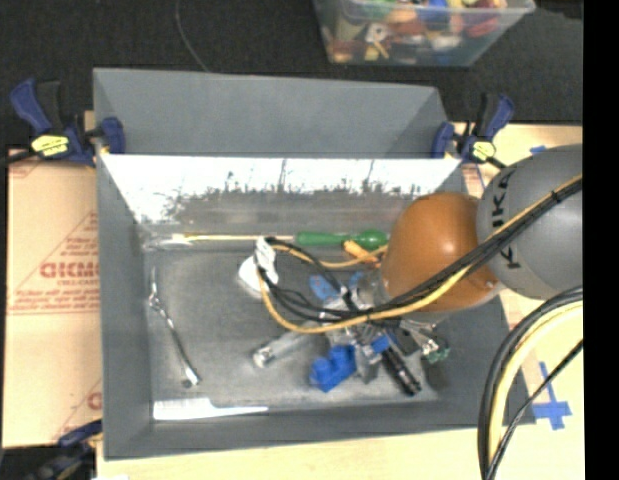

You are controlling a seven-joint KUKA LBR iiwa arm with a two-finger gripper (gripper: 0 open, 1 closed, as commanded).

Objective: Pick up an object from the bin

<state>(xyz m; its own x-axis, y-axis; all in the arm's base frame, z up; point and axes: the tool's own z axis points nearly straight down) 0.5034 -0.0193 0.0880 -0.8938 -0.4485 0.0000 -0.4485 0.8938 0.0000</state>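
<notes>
blue block (329,370): chunky bright-blue piece on the bin floor, just to the lower left of the gripper, at the near edge of the heap; it is the clearest thing beside the gripper's tip.
gripper (373,344): down low in the heap, its tip sunk among the small parts; i cannot tell whether it is released or clenched.
heap: mixed blue, black and silver bits crowd round the gripper, too tangled to tell apart.
black piece (404,373): dark stick-like part just to the lower right of the gripper, tilted, touching the heap.
clear piece (274,349): pale tube-like shape to the left of the gripper, beyond the blue block, lying flat.
small blue piece (320,289): up and to the left of the gripper, under the cable loop.
white lump (257,268): further up and left, near the cable's far end.
green stick (334,239): long, round-ended, well above the gripper along the foot of the back wall.
metal utensil (172,328): slender, far to the left, well apart, alone on the floor.
white strip (211,406): far to the lower left, along the front wall.
orange cover (434,253): rounded arm part, just up and right of the gripper.
yellow cable (279,313): loops out left of the gripper over the heap.
grey bin (124,368): metal walls round everything.
</notes>
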